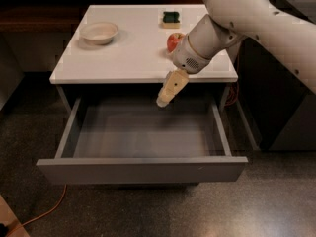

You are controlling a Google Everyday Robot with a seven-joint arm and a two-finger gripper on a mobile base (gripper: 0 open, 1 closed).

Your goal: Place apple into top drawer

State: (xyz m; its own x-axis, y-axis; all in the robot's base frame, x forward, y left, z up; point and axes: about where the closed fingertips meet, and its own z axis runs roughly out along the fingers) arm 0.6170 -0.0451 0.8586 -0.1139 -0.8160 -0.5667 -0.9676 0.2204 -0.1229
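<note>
Gripper [162, 101]: over top drawer's [143, 170] rear, pts. down; fingers apart, empty.
Apple [172, 40]: on tabletop [123, 60], behind wrist.
Drawer: open.

Gripper [163, 99] above top drawer [143, 170]; apple [172, 41] seemingly behind.

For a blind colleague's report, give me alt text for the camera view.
The robot's gripper hangs over the back of the open top drawer while the apple sits on the white table partly behind the arm. A beige bowl and a green sponge share the table.
</note>
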